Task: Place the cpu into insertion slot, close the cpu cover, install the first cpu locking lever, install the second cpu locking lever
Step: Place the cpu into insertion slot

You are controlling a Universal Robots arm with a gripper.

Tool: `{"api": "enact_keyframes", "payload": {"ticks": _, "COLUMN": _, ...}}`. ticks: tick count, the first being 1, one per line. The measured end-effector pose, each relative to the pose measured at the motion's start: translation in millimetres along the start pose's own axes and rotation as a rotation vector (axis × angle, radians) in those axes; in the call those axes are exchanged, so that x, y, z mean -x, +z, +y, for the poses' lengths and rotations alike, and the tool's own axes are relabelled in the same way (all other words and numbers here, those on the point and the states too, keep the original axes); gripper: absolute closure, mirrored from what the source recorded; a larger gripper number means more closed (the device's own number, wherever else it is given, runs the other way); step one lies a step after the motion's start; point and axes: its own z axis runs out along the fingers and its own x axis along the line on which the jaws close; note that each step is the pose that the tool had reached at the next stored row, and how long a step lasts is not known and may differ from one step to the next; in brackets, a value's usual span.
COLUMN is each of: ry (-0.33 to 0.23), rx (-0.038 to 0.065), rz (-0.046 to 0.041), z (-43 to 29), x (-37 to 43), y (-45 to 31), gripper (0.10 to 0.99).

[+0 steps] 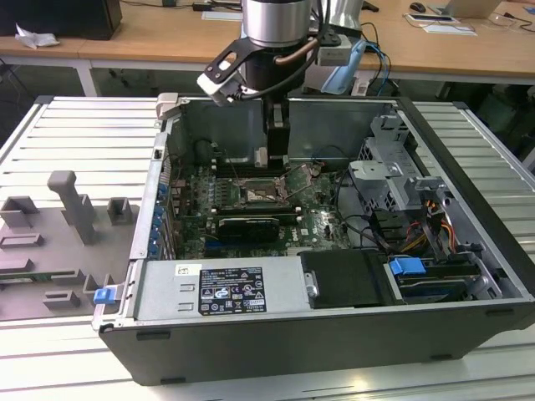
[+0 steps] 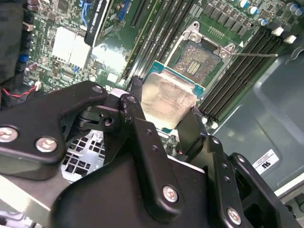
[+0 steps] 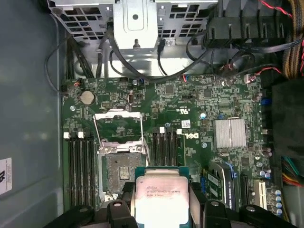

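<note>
cpu (image 2: 167, 100) edges hidden by claw (image 2: 164, 108) fingers (image 2: 189, 127) in second wrist view

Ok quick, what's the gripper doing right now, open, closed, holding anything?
Gripper: shut on the cpu, a small flat square chip with a pale silver-beige metal top.

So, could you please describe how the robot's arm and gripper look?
The arm is a silver-grey cylinder, with a blue cable running off beside it. The gripper is matte black, built of jointed links fastened by silver screws.
</note>
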Motion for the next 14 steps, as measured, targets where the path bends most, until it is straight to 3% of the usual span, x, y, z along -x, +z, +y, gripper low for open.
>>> {"api": "enact_keyframes", "payload": {"ticks": 4, "ry": 0.0, "rx": 0.0, "rz": 0.0013, "z": -0.5, "x": -0.1, "y": 6.8, "gripper": 0.549}}
{"api": "enact_keyframes", "payload": {"ticks": 14, "ry": 0.0, "rx": 0.0, "rz": 0.0013, "z": -1.0, "x": -0.3, "y": 14.3, "gripper": 0.549}}
